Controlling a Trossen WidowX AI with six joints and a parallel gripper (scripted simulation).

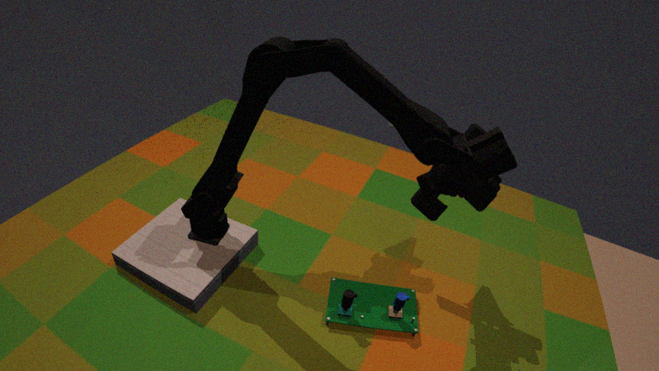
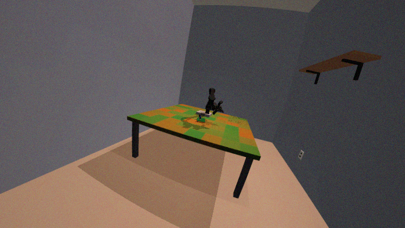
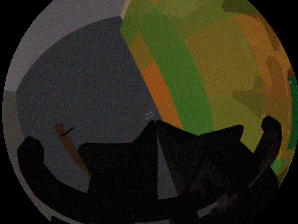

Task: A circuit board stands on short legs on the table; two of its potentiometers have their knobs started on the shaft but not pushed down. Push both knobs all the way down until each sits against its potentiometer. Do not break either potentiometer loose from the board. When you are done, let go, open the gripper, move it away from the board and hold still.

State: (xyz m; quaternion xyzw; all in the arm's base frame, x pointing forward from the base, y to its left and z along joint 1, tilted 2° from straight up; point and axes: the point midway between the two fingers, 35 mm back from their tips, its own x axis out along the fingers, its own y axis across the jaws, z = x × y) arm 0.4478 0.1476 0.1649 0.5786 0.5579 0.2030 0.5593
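Note:
A small green circuit board (image 1: 372, 304) (image 2: 201, 120) stands on the chequered table near its front. A black knob (image 1: 348, 298) stands tall on the left potentiometer. A blue knob (image 1: 399, 301) stands tall on the right one, on a tan base. My gripper (image 1: 431, 206) (image 3: 155, 124) hangs high in the air, behind and to the right of the board, well apart from both knobs. Its fingers are shut with nothing between them. In the wrist view the fingers meet in the middle and the board's edge shows at the far right.
The arm's grey base block (image 1: 184, 255) stands left of the board. The table (image 2: 226, 133) has a green, orange and olive chequered top. Its right edge (image 1: 592, 271) lies close to the gripper's side. A wall shelf (image 2: 340, 63) hangs far off.

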